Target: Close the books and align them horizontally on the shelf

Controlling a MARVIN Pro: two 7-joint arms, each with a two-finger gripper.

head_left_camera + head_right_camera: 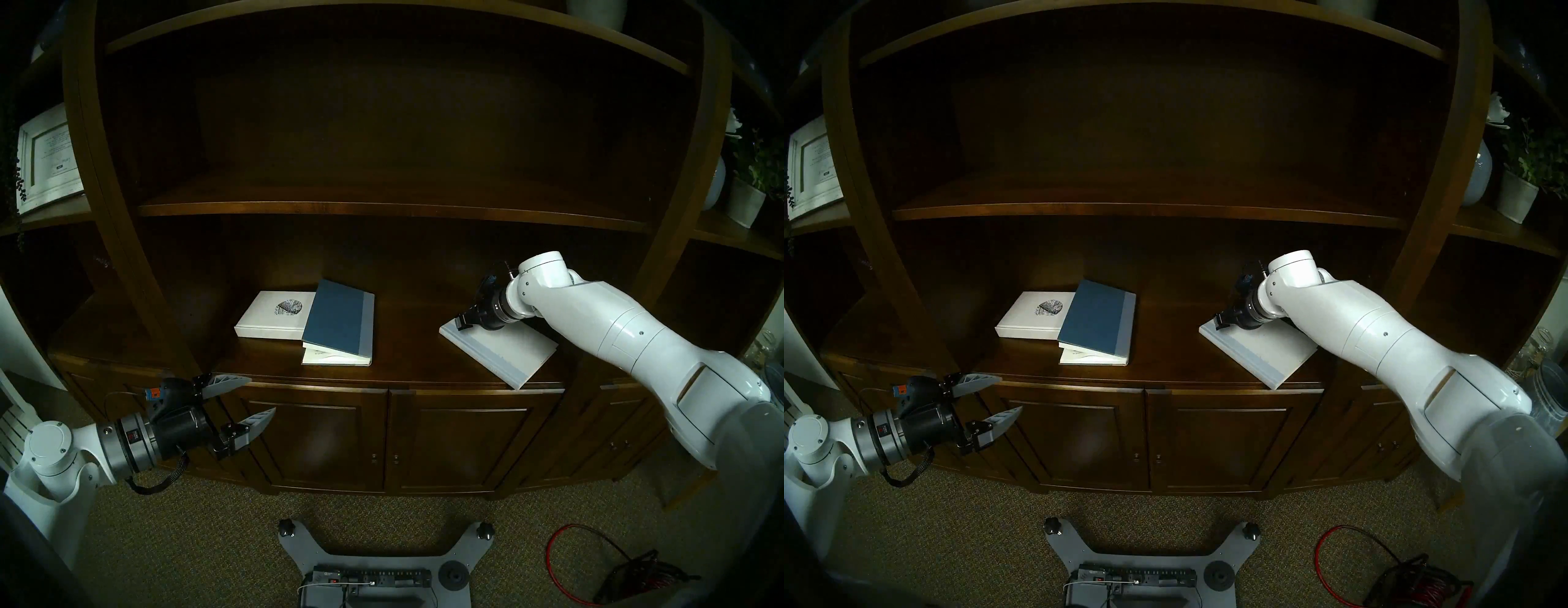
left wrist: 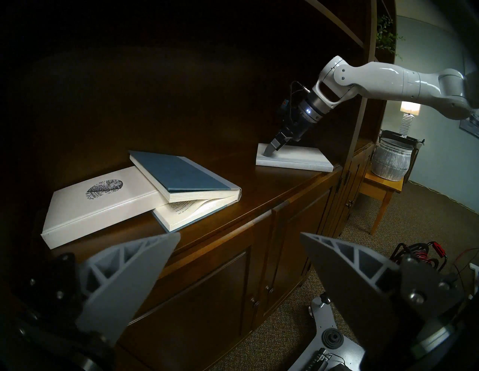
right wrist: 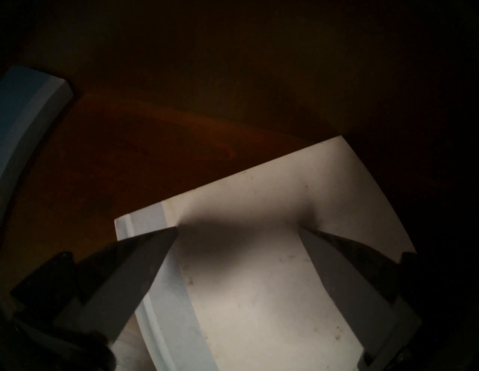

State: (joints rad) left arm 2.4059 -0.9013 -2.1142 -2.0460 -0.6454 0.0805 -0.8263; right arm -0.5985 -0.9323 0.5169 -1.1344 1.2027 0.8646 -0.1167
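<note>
- A plain white hardcover book with a pale blue-grey spine strip (image 1: pixel 500 346) is seen lying closed and flat, skewed, at the right end of the deep dark-brown wooden shelf (image 1: pixel 407 339), one corner at the front edge.
- The right gripper (image 3: pixel 238 230) is held spread wide, its fingertips down on that book's cover near the far corner by the spine.
- A blue hardcover with a pale grey spine strip (image 1: pixel 339 318) is seen partly open, cream pages showing, propped on the white hardcover with a black speckled oval (image 1: pixel 275 314).
- The left gripper (image 1: pixel 254 399) is held spread, empty, before the cabinet doors (image 1: pixel 390 437).
</note>
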